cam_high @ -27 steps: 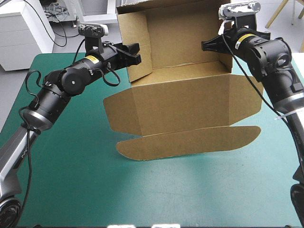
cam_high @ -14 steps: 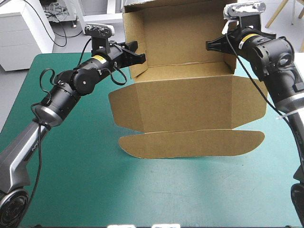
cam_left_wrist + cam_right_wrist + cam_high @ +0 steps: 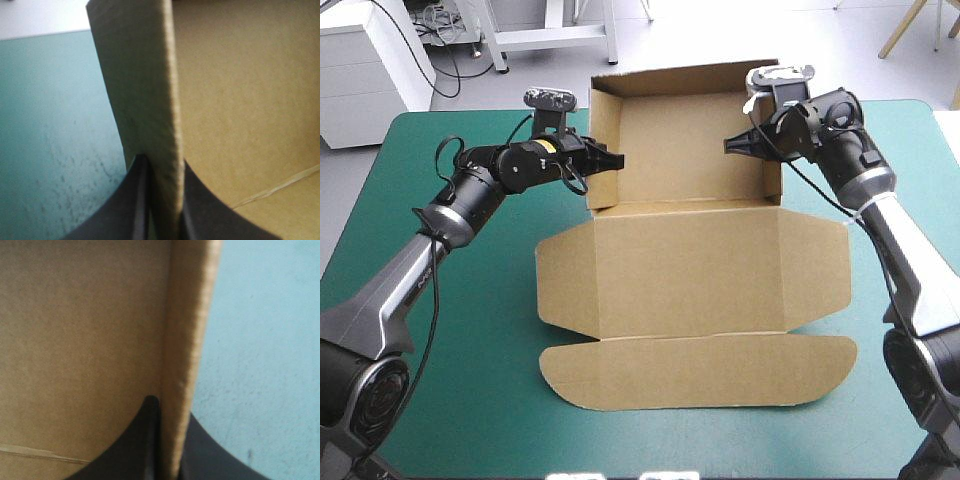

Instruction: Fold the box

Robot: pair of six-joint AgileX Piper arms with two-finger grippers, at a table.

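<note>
Box, pinched by left pincer, right pincer

Bright, even light from above; the box casts faint soft shadows on the teal-green cover.

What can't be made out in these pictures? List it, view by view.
- High view: the teal-green cover behind the box is hidden by its raised back wall.
- Left wrist view: the left gripper shows jaws shut on one wall; the rest of the box is cut off.
- Right wrist view: at the right gripper, the held wall's edge is blurred by closeness.
</note>
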